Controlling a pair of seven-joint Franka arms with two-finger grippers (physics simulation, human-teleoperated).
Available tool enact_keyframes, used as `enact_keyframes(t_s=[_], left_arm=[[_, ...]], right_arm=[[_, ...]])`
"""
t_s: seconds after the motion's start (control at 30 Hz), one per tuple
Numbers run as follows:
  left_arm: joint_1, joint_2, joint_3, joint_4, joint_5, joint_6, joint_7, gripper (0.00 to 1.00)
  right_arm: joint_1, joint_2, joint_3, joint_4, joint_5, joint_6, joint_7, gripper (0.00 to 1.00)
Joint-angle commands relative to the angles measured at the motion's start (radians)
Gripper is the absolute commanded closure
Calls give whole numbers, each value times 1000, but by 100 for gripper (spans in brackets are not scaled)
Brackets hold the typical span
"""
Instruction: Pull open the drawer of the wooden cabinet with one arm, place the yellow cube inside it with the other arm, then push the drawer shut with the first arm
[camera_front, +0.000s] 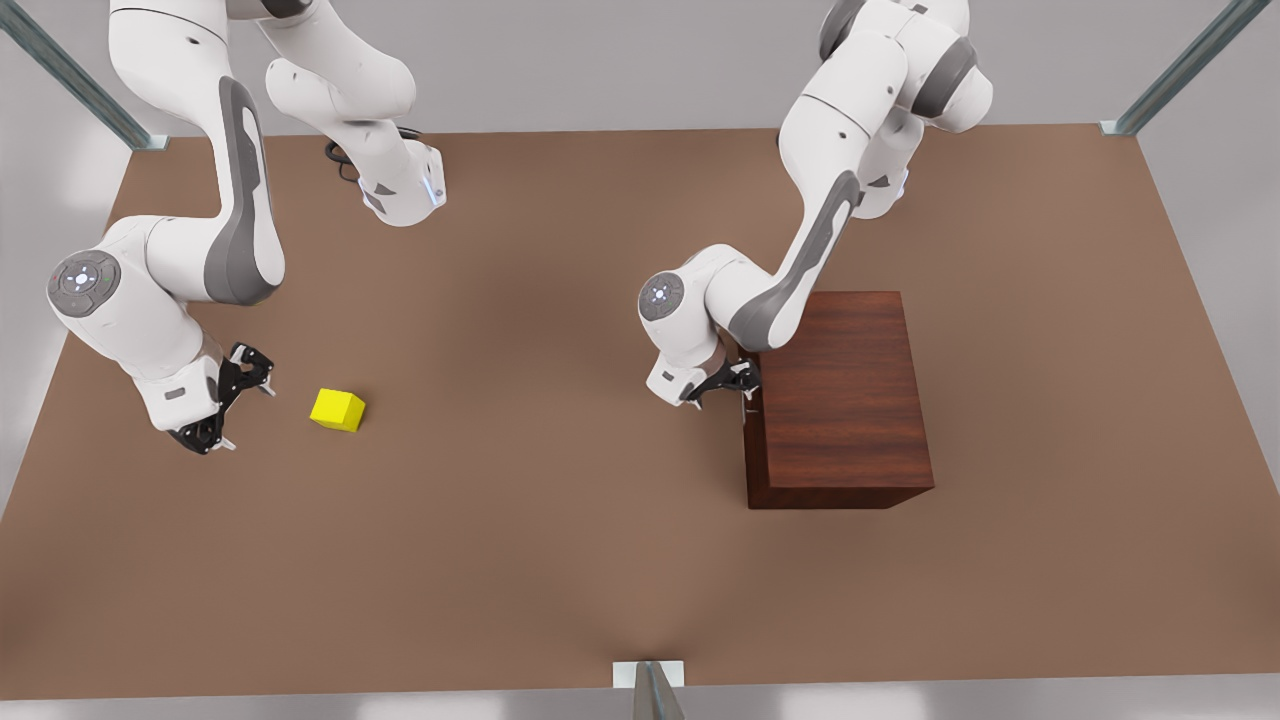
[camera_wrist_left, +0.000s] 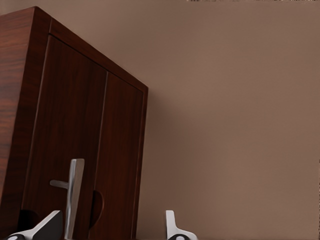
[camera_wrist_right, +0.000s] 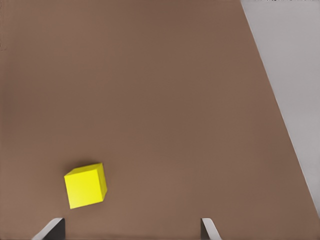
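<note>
My left pincer (camera_front: 745, 385) sits right at the front of the wooden cabinet (camera_front: 845, 395), on the face turned to the front view's left, with its fingers spread to either side of the drawer's silver bar handle (camera_wrist_left: 74, 192). One fingertip (camera_wrist_left: 47, 225) is close beside the bar and the other is well off to the far side, so nothing is gripped yet. The drawer (camera_wrist_left: 75, 145) looks fully shut, its front flush with the cabinet.

My worry is the off-centre bar: if I close now, one finger meets it first and may skid off the slim metal, or I pull crooked and the drawer binds. A hard tug could also drag the whole cabinet across the surface (camera_front: 560, 560) (nothing visibly pins it down).

My right pincer (camera_front: 228, 400) waits open near the front view's left edge, just beside the yellow cube (camera_front: 338, 409) but not touching it. The cube rests on the surface, offset toward one fingertip (camera_wrist_right: 52, 230) in the wrist view, so a straight descent might clip an edge and knock it away.

Between cube and cabinet lies a long bare stretch; the left arm's wrist hangs over the cabinet end of that route, and I judge the two arms could crowd each other at the drawer.
</note>
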Motion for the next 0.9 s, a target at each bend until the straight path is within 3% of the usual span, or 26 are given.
enact_keyframes(t_s=[0.0,0.87], left_arm=[[0,2,0,0,-1,27,-165,0],[-50,20,-1,20,-25,65,-189,0]], right_arm=[[1,0,0,1,-1,2,-188,0],[1,7,0,5,-1,2,-188,0]])
